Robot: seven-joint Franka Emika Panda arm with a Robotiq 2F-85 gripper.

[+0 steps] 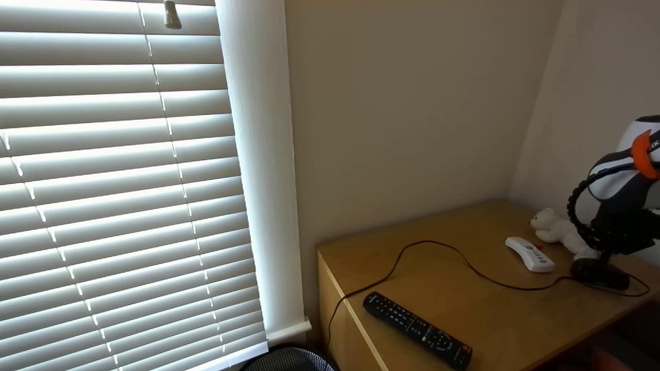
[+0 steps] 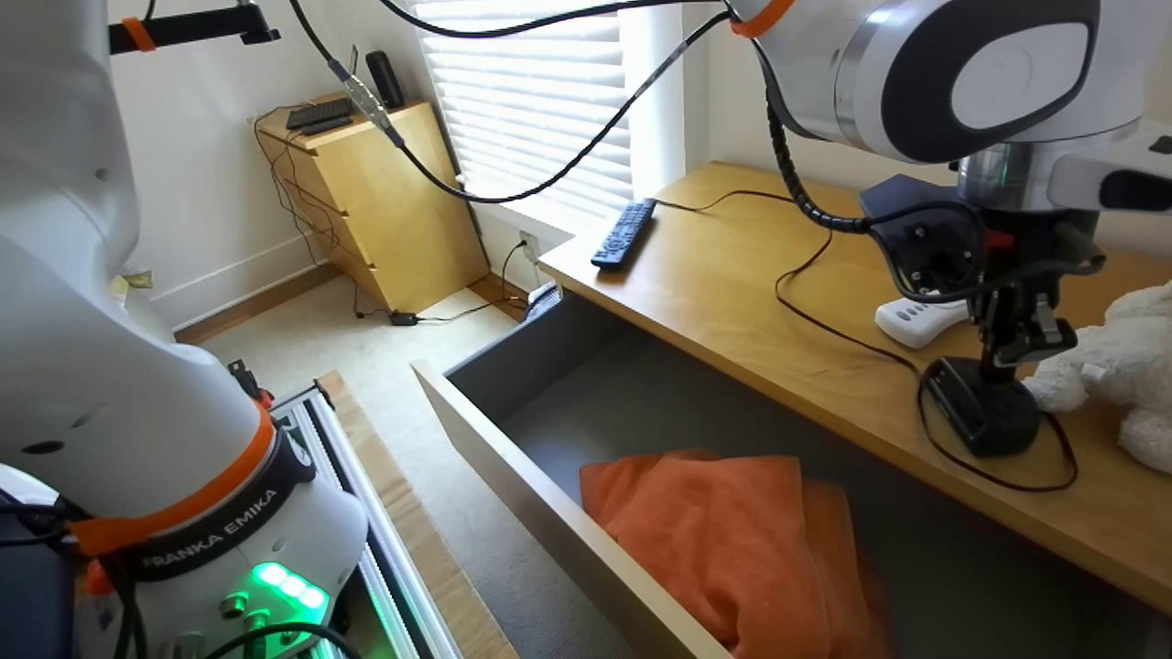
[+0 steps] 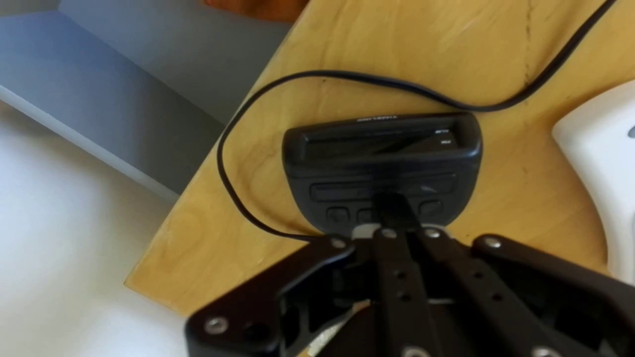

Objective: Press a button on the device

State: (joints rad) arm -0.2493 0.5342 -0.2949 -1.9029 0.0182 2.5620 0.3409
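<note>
The device is a small black rounded gadget with a dark slanted display face and a row of buttons. It lies on the wooden desktop in both exterior views. In the wrist view the device faces up, with long bar buttons and smaller round-cornered buttons below the display. My gripper is shut with nothing between its fingers. Its tips point down onto the button area, covering part of a bar button and the middle small buttons. The gripper also shows in an exterior view with its tips at the device's top. Contact or a hairline gap cannot be told.
A white remote-like gadget and a white plush toy are close by. A long black remote control lies near the desk's far end. A thin black cord loops around the device. An open drawer holds an orange cloth.
</note>
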